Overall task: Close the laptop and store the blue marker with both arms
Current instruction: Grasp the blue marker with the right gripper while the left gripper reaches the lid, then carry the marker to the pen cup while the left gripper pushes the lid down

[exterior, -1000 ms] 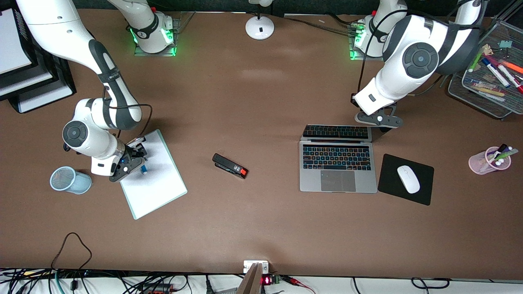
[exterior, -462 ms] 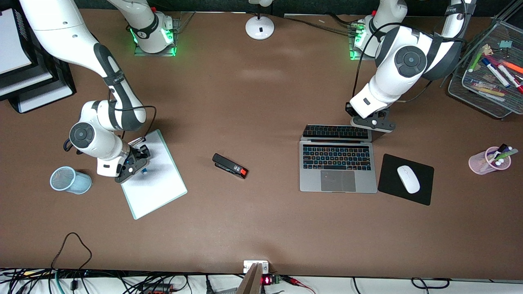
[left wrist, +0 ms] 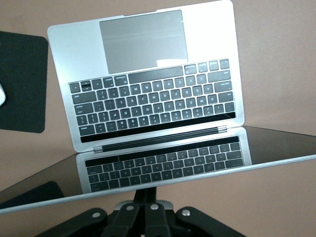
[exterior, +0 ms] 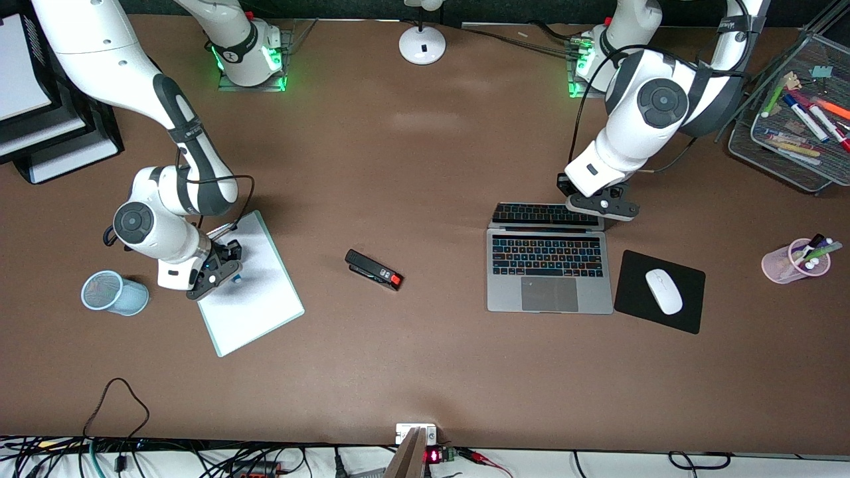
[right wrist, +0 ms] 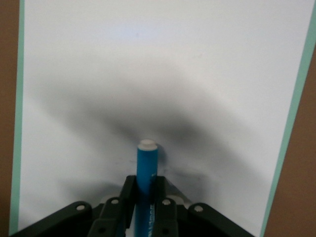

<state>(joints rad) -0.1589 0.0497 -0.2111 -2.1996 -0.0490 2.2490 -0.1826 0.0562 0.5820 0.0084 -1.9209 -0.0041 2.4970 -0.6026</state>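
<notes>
Light-blue plastic with a white end, the slim blue marker (right wrist: 146, 170) sits clamped between the jaws of the right gripper (exterior: 216, 272), over the white board with a pale green border (exterior: 255, 292) that lies toward the right arm's end of the worktop; in the front view only a speck of blue shows below the gripper. The marker looks light, stiff and smooth, so it could swivel or slip in a narrow pinch; the hold seen in the right wrist view is on the barrel with the white tip sticking out, which seems sound for carrying it tip-first to a container such as the pale blue mesh cup (exterior: 113, 293) standing just beside the board, nearer the worktop's end. The slim silver-grey laptop with black keys (exterior: 548, 272) stands open toward the left arm's end of the worktop, beside a black mouse pad (exterior: 631, 299) carrying a white mouse (exterior: 663, 291). The left gripper (exterior: 601, 204), its jaws together and holding nothing, is at the top edge of the raised screen. The lid is thin, rigid and glass-faced, and I judge it best pushed near the middle of its upper edge, gently, so that the hinge folds evenly and the light base does not skid on the brown worktop (exterior: 425, 372).
</notes>
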